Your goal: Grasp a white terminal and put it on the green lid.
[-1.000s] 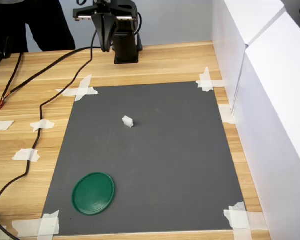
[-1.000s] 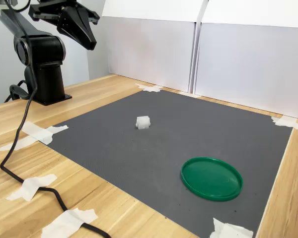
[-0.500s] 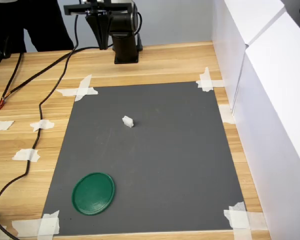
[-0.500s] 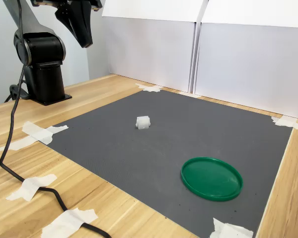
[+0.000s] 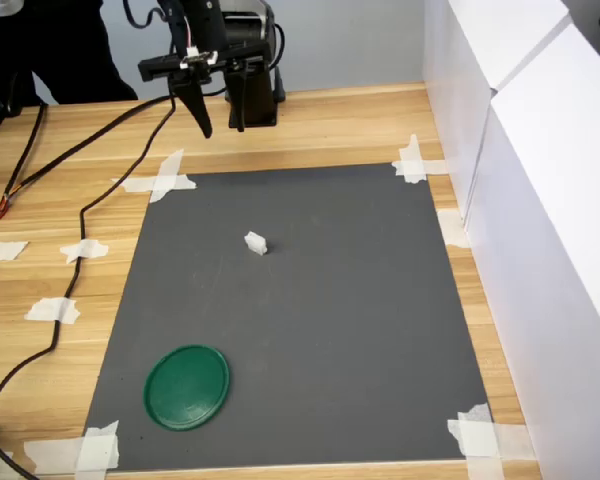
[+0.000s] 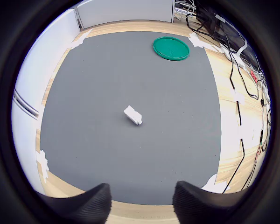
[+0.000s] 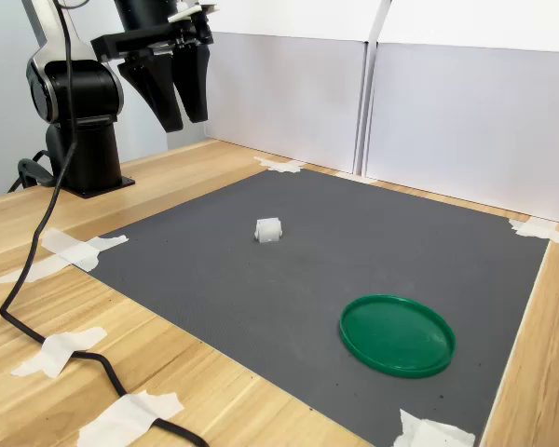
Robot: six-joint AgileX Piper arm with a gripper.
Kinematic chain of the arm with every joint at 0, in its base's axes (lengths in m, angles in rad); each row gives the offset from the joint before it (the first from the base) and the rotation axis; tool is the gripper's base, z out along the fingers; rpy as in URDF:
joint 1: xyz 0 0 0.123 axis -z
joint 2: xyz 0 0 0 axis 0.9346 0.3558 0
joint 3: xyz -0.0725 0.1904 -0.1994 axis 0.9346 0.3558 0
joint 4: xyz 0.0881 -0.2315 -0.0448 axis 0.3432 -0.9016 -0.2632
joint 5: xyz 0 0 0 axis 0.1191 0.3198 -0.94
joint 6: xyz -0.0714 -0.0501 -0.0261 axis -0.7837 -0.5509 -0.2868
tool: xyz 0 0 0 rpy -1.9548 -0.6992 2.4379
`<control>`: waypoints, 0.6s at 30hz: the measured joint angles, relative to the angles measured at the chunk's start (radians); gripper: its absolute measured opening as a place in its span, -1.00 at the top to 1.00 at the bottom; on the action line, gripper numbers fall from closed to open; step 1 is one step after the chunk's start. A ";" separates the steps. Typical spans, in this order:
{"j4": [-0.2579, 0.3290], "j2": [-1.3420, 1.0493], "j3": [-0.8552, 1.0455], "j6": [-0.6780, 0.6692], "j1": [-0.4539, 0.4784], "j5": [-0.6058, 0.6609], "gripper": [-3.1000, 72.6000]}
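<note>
While the pincer (image 7: 179, 119) hangs apart, one white terminal (image 5: 255, 242) and one green lid (image 5: 187, 386) lie separate

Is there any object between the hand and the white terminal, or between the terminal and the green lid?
Nothing visible. The open hand hangs above the mat's edge, and only bare grey mat lies between it, the white terminal and the green lid.

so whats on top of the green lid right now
Nothing: the green lid is bare in all three views. The white terminal lies apart on the grey mat. What is under the lid is hidden.
</note>
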 joint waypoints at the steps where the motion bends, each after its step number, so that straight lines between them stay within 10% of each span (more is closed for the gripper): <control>1: 0.000 0.014 -0.007 0.002 0.000 -0.001 -0.74; 18: -0.007 0.353 -0.286 0.014 0.000 0.035 -0.93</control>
